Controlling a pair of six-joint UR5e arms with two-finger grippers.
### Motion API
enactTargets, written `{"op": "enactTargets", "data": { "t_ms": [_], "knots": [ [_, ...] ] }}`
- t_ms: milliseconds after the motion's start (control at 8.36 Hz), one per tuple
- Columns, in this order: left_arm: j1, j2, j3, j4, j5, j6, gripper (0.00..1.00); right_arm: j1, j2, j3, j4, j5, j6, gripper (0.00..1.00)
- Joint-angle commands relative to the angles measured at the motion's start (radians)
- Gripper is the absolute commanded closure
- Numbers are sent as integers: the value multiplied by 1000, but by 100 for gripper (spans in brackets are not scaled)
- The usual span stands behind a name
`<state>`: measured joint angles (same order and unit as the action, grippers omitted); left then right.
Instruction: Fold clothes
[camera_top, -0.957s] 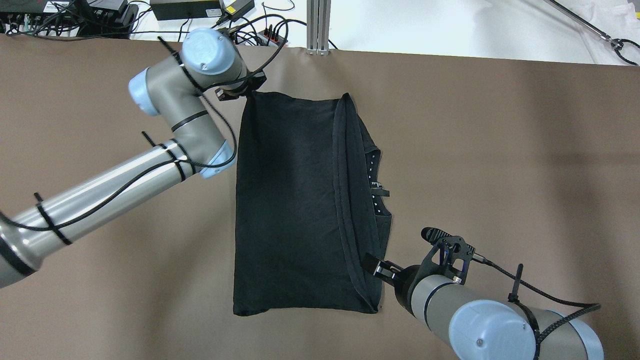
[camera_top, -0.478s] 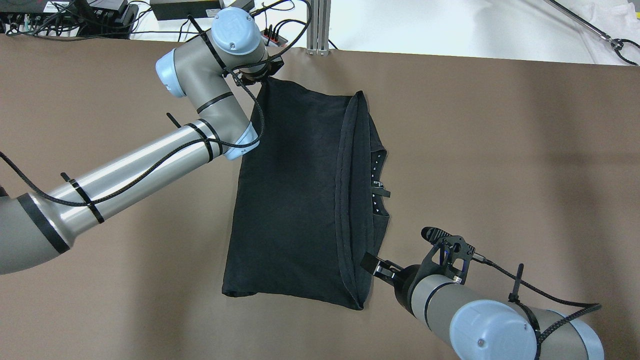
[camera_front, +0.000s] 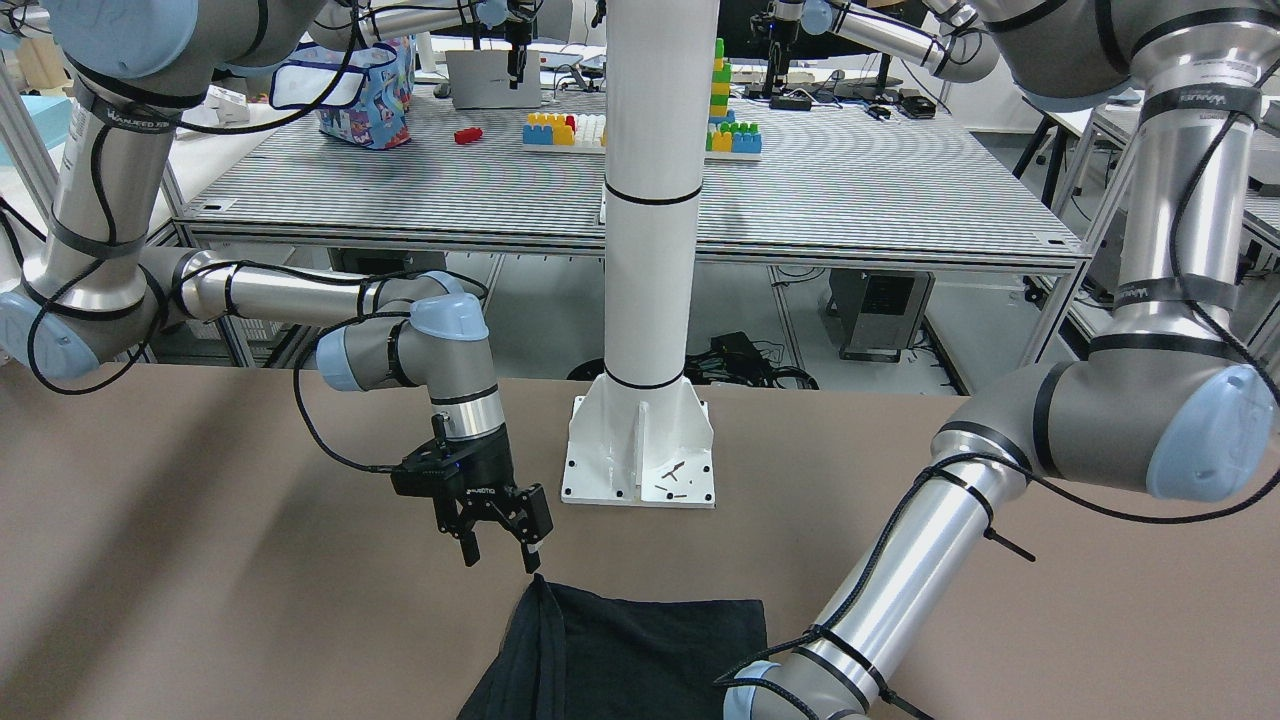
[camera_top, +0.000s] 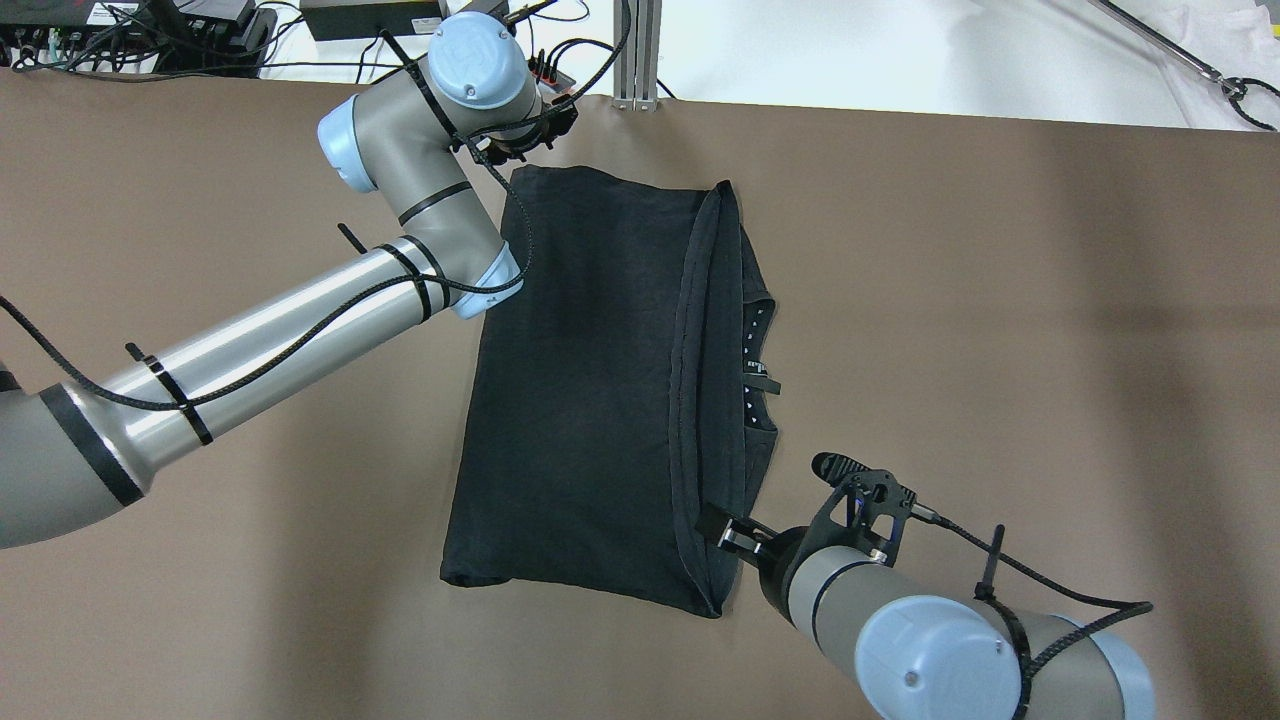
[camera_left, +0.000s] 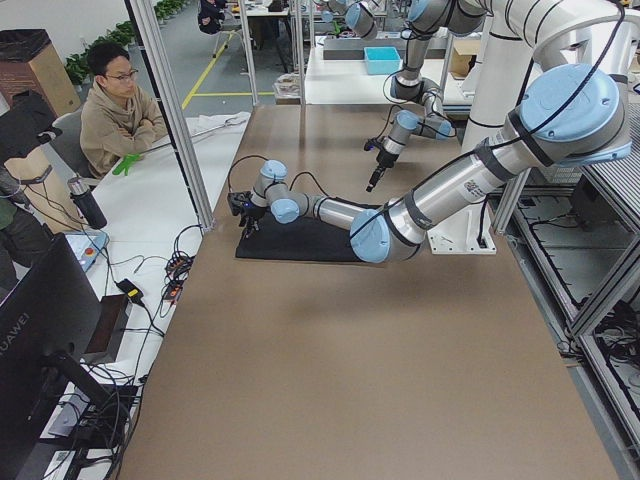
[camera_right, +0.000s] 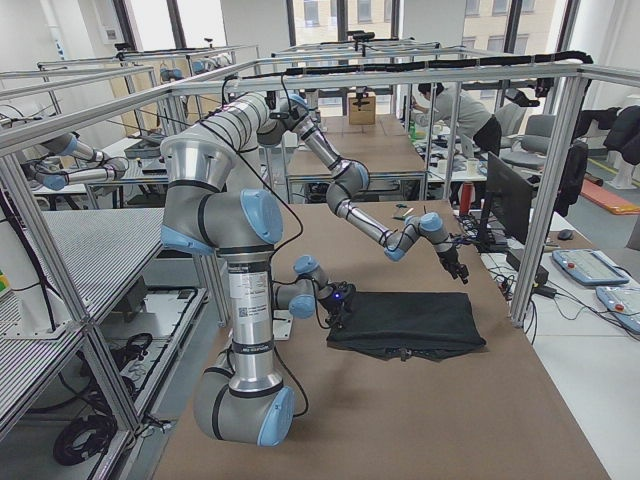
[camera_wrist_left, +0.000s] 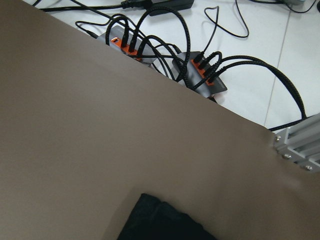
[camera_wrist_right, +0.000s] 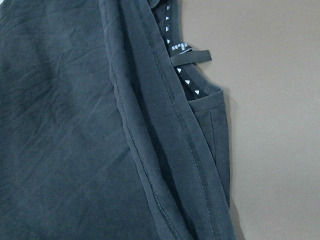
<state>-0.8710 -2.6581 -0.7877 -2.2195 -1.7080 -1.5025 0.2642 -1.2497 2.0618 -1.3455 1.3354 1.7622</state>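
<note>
The black cloth (camera_top: 580, 380) lies folded lengthwise on the brown table, its hemmed edges and neck label on the right side (camera_wrist_right: 175, 150). It also shows in the front view (camera_front: 640, 650). My left gripper (camera_top: 548, 122) hovers just past the cloth's far left corner, mostly hidden under its wrist; it holds nothing and the corner (camera_wrist_left: 160, 222) lies flat. My right gripper (camera_front: 498, 558) is open, its fingertips well above a raised ridge of the cloth's near right edge; in the overhead view the right gripper (camera_top: 712, 522) sits at that edge.
The white post's base plate (camera_front: 640, 450) stands on the table behind the cloth. Power strips with cables (camera_wrist_left: 200, 80) and an aluminium post (camera_top: 637, 50) lie past the table's far edge. A seated person (camera_left: 115, 110) is at a side desk.
The left gripper let go of the cloth's far left corner, which dropped flat, after dragging the cloth far and rightward. The right gripper shifted slightly left toward the cloth's edge.
</note>
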Motion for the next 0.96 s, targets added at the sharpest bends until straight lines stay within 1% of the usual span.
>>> {"op": "enactTargets", "data": {
  "t_ms": [0,120,239,359,478,598,717,837],
  "knots": [
    [6,127,-138,6,-1,-1,0,-6,30,-25,-91,14,-402,65],
    [4,133,-151,6,1,-2,0,-29,32,-35,-93,15,-535,69],
    [4,133,-156,6,2,-8,0,-34,56,-70,-95,15,-653,71],
    [4,133,-157,7,4,-13,0,-36,94,-109,-93,12,-734,71],
    [4,133,-157,14,5,-13,0,-37,122,-141,-93,8,-748,63],
    [4,133,-157,14,8,-13,0,-39,131,-159,-93,5,-748,52],
    [4,133,-157,14,11,-15,0,-39,131,-176,-93,5,-750,50],
    [4,133,-157,15,11,-15,0,-40,134,-187,-93,5,-750,51]
  ]
}}
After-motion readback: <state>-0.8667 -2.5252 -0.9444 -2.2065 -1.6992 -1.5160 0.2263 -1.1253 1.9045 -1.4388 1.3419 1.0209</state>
